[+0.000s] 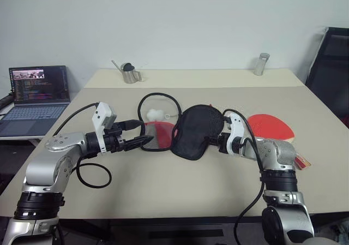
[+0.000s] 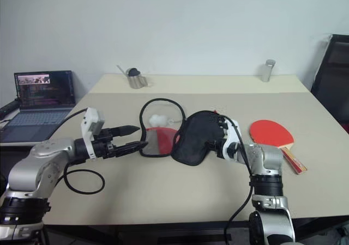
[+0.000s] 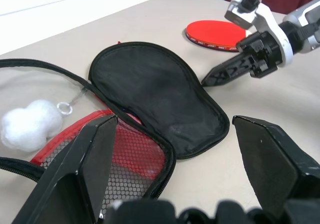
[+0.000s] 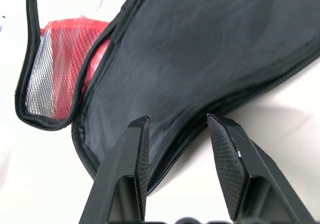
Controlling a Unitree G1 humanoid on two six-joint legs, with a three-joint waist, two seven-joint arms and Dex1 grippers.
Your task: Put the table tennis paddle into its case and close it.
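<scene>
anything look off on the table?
Nothing damaged or spilled. The case lies unzipped, black flap thrown open. The table tennis paddle is outside it, beside the right pincer.

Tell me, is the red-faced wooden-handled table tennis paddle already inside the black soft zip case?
No, the paddle lies bare on the table, apart from the opened case.
</scene>
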